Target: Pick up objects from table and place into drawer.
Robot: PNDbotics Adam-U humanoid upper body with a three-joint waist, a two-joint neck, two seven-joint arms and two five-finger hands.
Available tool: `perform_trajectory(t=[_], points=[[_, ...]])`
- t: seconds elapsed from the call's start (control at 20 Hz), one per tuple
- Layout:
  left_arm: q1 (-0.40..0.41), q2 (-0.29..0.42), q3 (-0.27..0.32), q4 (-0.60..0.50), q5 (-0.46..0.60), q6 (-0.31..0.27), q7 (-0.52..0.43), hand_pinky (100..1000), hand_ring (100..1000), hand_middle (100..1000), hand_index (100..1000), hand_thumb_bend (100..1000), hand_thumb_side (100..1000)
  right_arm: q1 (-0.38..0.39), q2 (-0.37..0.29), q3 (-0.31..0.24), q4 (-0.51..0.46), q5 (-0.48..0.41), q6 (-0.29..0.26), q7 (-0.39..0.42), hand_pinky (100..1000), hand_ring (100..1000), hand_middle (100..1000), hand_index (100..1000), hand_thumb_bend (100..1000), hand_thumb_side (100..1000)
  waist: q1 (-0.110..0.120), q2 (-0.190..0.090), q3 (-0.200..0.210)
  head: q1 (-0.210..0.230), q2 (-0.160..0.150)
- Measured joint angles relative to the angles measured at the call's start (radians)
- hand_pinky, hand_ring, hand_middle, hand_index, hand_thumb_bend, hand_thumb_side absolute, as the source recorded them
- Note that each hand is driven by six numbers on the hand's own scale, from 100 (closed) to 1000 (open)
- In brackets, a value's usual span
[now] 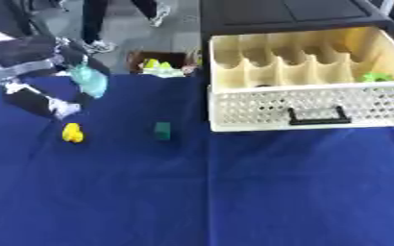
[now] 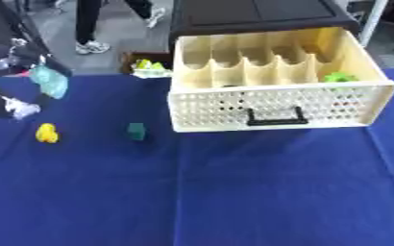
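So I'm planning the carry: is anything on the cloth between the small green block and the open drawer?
Nothing visible: only bare blue tablecloth lies between the small green block and the cream plastic drawer.

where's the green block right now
The green block sits on the blue cloth, left of the drawer and right of the yellow toy.

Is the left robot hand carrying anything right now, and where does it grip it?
The left robot hand appears to hold a pale teal thing at one end; the rest sticks out at the fingertips. The blur hides the exact grip.
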Motion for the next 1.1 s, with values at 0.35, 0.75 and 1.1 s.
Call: perform_trajectory(t=[0.35, 0.75, 1.1], points=[[-0.131, -0.120, 0.023, 0.099, 0.012, 0.024, -0.024, 100, 420, 458, 493, 100, 234, -0.021, 0.000, 0.011, 0.000, -0.002, 0.003, 0.008, 778, 576, 448, 626, 100, 1000, 0.011, -0.007, -0.031, 0.006, -0.001], [-0.229, -0.241, 0.058, 0.181, -0.005, 0.032, -0.032, 100, 417, 455, 495, 100, 243, -0.036, 0.003, 0.016, 0.000, -0.004, 0.005, 0.016, 782, 576, 447, 626, 100, 1000, 0.025, -0.001, -0.058, 0.015, -0.007], [-0.252, -0.286, 0.077, 0.202, -0.025, 0.031, -0.031, 100, 416, 453, 496, 100, 257, -0.053, 0.009, 0.021, 0.000, -0.010, 0.010, 0.021, 785, 577, 447, 626, 100, 1000, 0.033, 0.014, -0.066, 0.019, -0.027]])
